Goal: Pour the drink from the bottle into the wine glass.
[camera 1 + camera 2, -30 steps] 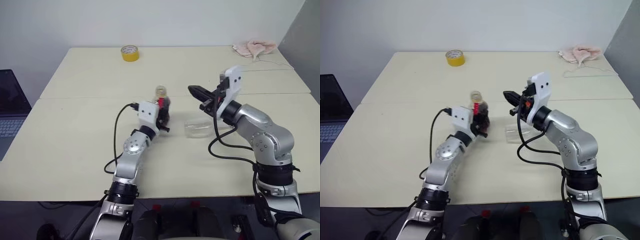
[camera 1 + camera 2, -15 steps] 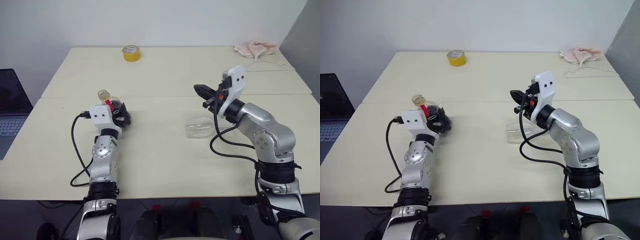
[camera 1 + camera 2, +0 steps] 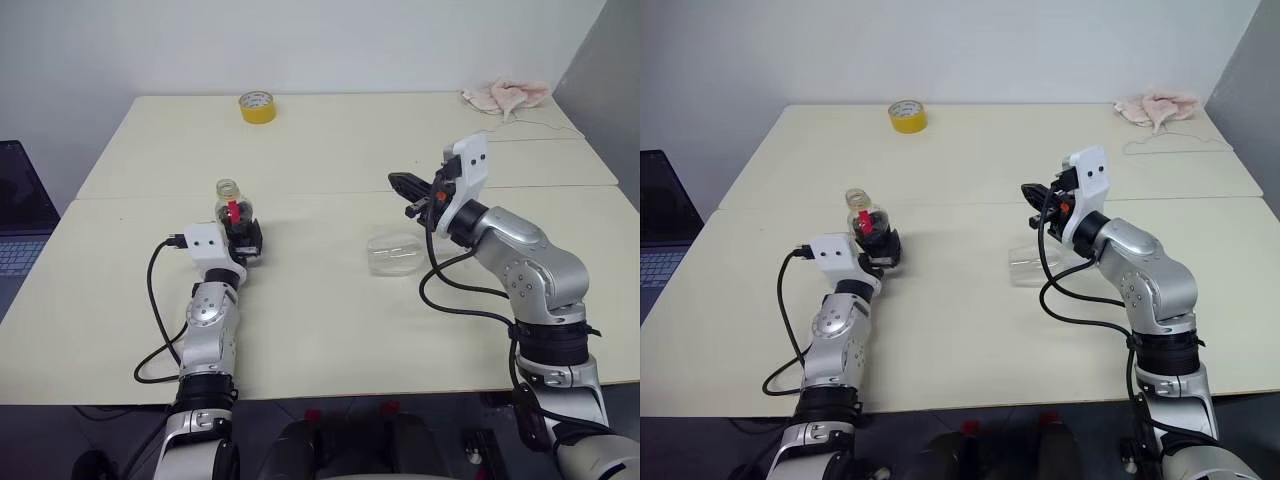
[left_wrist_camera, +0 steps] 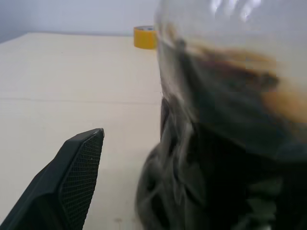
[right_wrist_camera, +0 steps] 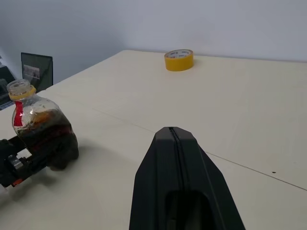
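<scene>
Table: pale top (image 3: 330, 330), seam just beyond my left gripper (image 3: 247, 243), bare room between my grippers.
Left gripper: I reach level, fingers (image 4: 72, 182) spread wide, gripping nothing.
Bottle: bottle (image 3: 234, 212) upright between those fingers, dark drink (image 5: 48, 136) low inside.
Right gripper: my right gripper (image 3: 398, 182) hangs raised, pressed closed, empty.
Wine glass: wine glass (image 3: 398, 253) lies tipped over below it.
Far edge: tape roll (image 3: 257, 106), cloth (image 3: 505, 95).

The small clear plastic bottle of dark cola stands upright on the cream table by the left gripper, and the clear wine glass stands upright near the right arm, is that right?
Not quite. The clear wine glass lies on its side on the cream table near the right arm, as the left eye view shows. The small clear plastic bottle of dark cola does stand upright by the left gripper.
</scene>
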`<action>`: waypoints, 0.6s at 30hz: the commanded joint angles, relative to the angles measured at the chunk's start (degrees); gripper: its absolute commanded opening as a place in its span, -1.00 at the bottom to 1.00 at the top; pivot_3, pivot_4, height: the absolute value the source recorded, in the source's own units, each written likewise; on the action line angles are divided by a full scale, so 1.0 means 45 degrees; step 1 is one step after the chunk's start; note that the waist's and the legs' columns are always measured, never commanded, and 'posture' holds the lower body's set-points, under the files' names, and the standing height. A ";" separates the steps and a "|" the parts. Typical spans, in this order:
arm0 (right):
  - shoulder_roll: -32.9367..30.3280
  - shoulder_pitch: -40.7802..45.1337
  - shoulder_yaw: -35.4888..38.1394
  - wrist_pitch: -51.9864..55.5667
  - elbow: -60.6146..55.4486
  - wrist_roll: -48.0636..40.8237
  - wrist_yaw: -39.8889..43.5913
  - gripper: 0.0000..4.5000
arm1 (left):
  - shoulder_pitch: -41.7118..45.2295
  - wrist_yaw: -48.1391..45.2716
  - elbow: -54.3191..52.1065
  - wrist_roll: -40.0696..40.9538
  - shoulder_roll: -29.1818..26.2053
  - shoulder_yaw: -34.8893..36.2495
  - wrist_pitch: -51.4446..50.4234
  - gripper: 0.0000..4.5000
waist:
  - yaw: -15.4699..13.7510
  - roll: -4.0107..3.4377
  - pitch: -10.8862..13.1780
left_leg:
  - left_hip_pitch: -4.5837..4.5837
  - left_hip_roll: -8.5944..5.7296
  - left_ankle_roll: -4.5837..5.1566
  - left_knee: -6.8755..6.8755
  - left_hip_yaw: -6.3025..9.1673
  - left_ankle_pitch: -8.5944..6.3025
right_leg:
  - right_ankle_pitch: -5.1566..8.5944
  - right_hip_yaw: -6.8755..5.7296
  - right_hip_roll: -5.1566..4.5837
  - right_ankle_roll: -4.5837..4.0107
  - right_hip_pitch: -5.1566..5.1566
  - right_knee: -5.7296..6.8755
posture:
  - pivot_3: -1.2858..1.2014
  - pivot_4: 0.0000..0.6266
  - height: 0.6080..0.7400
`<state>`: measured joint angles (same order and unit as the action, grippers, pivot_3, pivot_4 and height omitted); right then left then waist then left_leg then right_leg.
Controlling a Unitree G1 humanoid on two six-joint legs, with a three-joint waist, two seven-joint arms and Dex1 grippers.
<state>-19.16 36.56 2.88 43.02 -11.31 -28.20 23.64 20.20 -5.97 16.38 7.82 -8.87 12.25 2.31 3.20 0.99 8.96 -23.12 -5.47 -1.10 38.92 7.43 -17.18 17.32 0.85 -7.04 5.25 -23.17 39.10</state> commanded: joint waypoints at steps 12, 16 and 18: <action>-0.0133 0.0174 0.0085 -0.0451 -0.0105 0.0163 0.0234 -1.00 | -0.1448 -0.0631 -0.2329 0.0422 -0.0200 -0.0192 -0.1144 0.99 | -0.0002 -0.0001 0.0000 | 0.0000 0.0000 0.0000 0.0000 0.0000 0.0000 | 0.0000 0.0001 -0.0001 0.0000 0.0000 -0.0001 | 0.03 -0.52 1.00; -0.0161 0.0186 0.0063 -0.0520 -0.0020 0.0193 0.0291 -1.00 | -0.1968 -0.0663 -0.2905 0.0514 -0.0197 -0.0132 -0.1547 0.99 | -0.0003 -0.0001 0.0000 | 0.0001 0.0000 0.0000 0.0000 -0.0001 0.0000 | 0.0000 0.0002 -0.0001 0.0000 0.0000 -0.0001 | 0.03 -0.52 1.00; -0.0177 0.0201 0.0058 -0.0564 0.0033 0.0213 0.0339 -1.00 | -0.2245 -0.0746 -0.3263 0.0549 -0.0182 -0.0193 -0.1778 0.99 | -0.0003 -0.0001 0.0000 | 0.0001 0.0000 0.0000 0.0000 0.0000 0.0000 | 0.0000 0.0001 0.0000 0.0000 0.0001 -0.0001 | 0.03 -0.52 1.00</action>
<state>-19.58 36.57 2.71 41.85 -10.28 -27.65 24.82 10.72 -8.97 5.08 9.25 -9.20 11.51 -5.37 3.19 0.99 8.96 -23.11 -5.47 -1.10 38.92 7.43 -17.18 17.32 0.86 -7.04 5.25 -23.17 39.09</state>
